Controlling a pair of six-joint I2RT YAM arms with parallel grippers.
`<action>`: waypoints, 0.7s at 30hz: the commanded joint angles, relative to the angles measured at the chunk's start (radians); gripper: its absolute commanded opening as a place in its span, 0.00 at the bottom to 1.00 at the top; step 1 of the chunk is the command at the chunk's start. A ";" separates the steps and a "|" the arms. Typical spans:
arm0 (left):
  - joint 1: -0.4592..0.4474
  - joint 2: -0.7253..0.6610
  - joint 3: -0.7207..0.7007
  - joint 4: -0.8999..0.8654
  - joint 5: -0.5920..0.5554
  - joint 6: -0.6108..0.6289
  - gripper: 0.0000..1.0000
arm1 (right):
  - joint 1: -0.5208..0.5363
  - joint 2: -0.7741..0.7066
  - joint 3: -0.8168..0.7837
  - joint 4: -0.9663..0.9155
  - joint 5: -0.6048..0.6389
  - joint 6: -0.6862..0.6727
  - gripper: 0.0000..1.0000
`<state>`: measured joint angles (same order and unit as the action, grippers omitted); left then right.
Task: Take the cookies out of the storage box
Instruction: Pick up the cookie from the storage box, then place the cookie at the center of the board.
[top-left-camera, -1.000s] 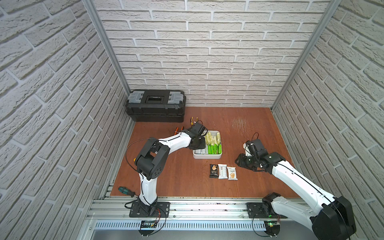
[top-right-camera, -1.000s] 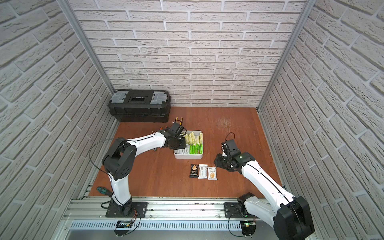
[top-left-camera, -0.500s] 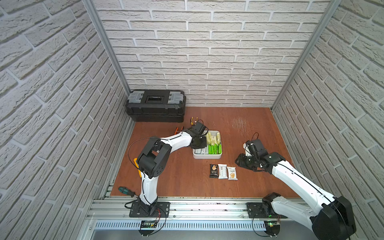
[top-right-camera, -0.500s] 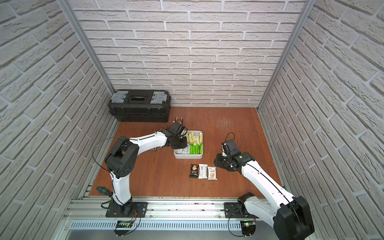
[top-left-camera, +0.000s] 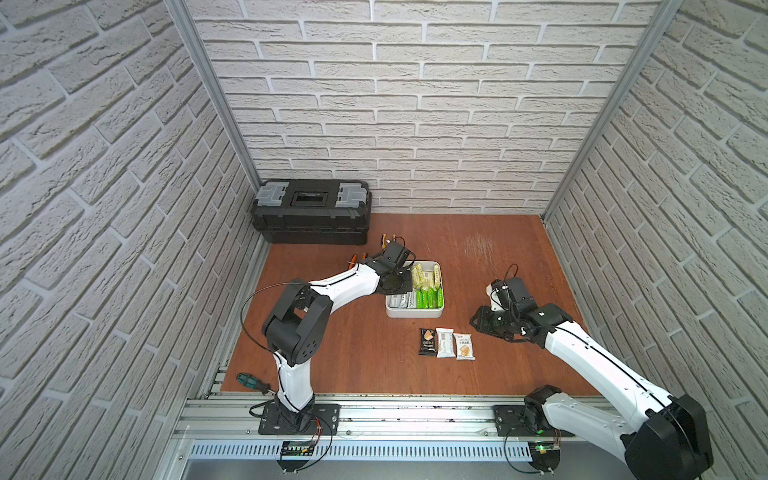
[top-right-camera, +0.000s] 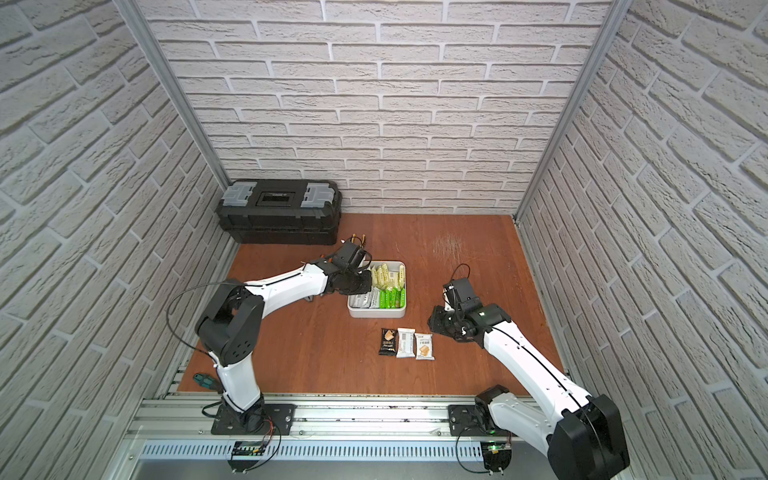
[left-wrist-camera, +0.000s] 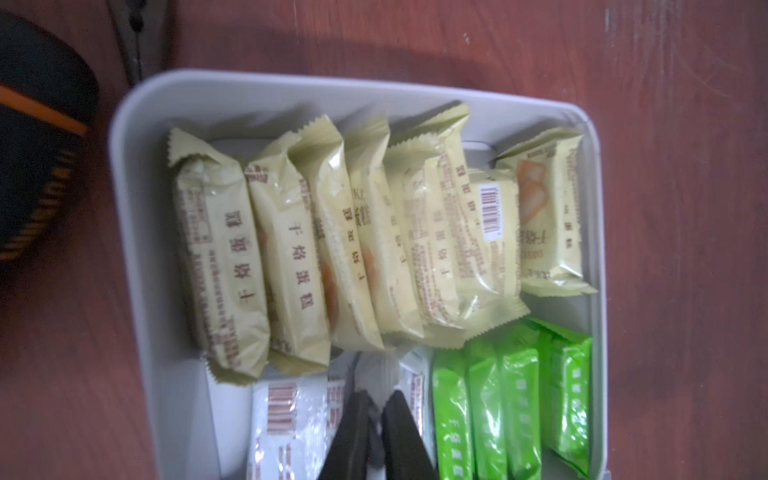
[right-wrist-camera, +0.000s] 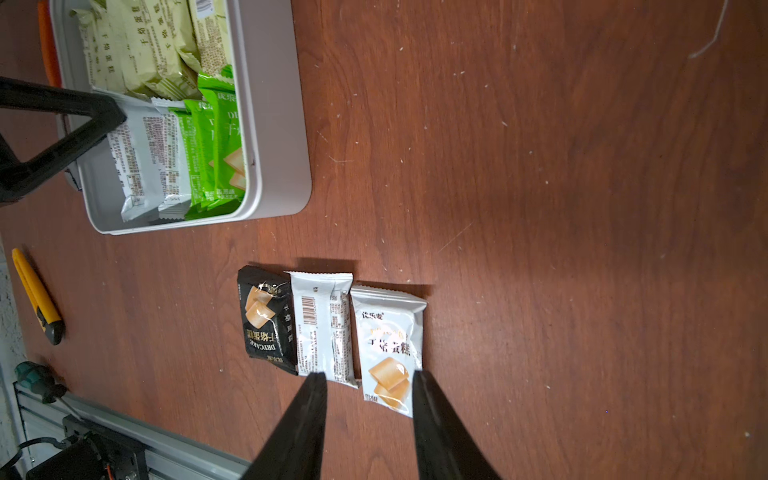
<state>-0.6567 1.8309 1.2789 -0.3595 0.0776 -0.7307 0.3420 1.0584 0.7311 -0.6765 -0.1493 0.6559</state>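
Brown tabletop (top-left-camera: 353, 365), brick walls (top-left-camera: 415, 104) | we are seeing left arm (top-left-camera: 349, 282) stretching low into storage box (top-left-camera: 413, 312), left gripper (left-wrist-camera: 376, 409) pinching white packet (left-wrist-camera: 376, 370) among cookies (left-wrist-camera: 291, 232) | right arm (top-left-camera: 582, 349) crouching, right gripper (right-wrist-camera: 368, 378) parted over three packets (right-wrist-camera: 320, 324) outside box.

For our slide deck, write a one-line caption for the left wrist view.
Left end effector pinches a white wrapped packet in the shallow white tray, beside pale yellow packets and bright green packets.
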 joint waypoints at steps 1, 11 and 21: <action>0.000 -0.096 -0.028 0.000 -0.038 0.073 0.04 | -0.004 0.003 0.028 0.023 -0.024 -0.012 0.38; -0.013 -0.286 -0.180 0.068 0.065 0.035 0.00 | -0.004 0.054 0.064 0.030 -0.055 -0.025 0.37; -0.049 -0.581 -0.440 0.162 0.174 -0.061 0.00 | -0.004 0.047 0.059 0.006 -0.078 -0.036 0.37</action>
<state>-0.6971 1.3239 0.8951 -0.2668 0.1974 -0.7559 0.3420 1.1198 0.7818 -0.6720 -0.2100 0.6327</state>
